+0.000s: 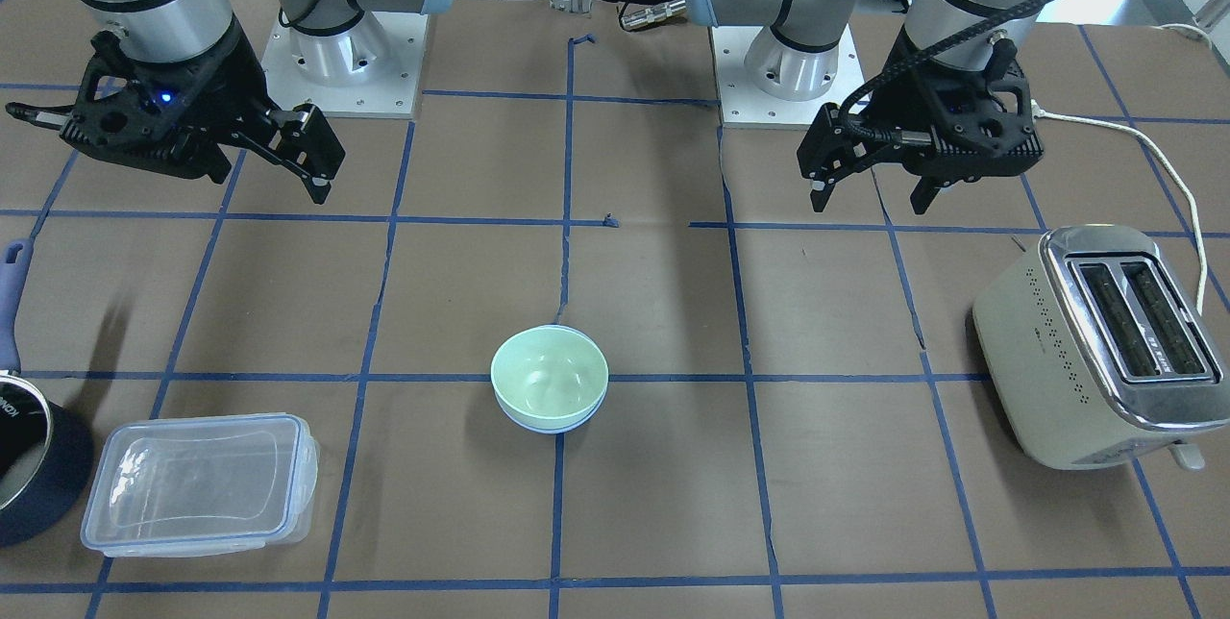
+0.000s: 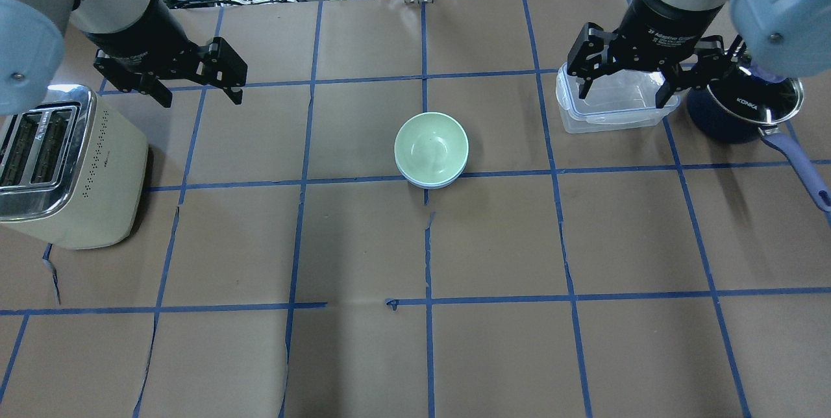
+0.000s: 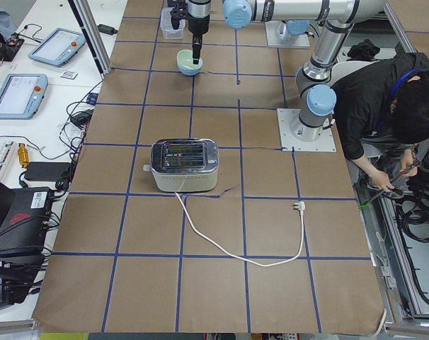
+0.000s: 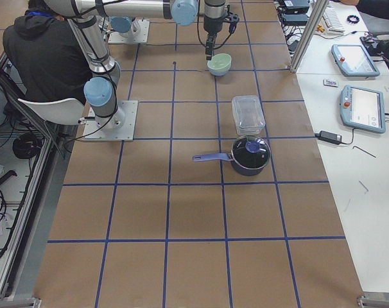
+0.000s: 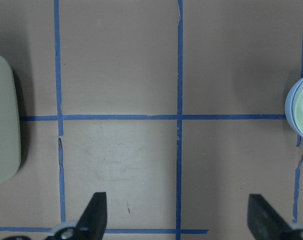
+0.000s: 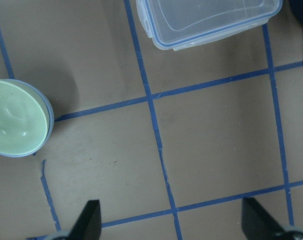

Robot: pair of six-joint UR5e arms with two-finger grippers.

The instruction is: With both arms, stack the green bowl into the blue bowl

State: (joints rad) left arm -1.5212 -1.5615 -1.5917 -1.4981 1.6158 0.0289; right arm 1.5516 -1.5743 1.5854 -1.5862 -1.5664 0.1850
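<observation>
We list, on the bench:

- **Bench cover** [image 2: 363, 243]: brown paper gridded in blue tape, split at several seams.
- **Toaster** [image 1: 1095, 350]: cream body, chrome top, two slots, upright near the left end.
- **Cord** [image 3: 221, 248]: white. It loops from the toaster toward the left end, with its plug [image 3: 298, 206] lying loose on the paper.
- **Container** [image 1: 197, 484]: clear, rectangular, blue-sealed lid on, near the right end by the operators' edge.
- **Saucepan** [image 1: 34, 465]: dark blue, apparently lidded, beside the container at the right end. Its handle points toward the opposite edge.

Off the bench:

- **Person** [image 3: 384, 92]: dark top, bent over.
- **Pendants** [image 4: 364, 109]: on a white side table.
</observation>
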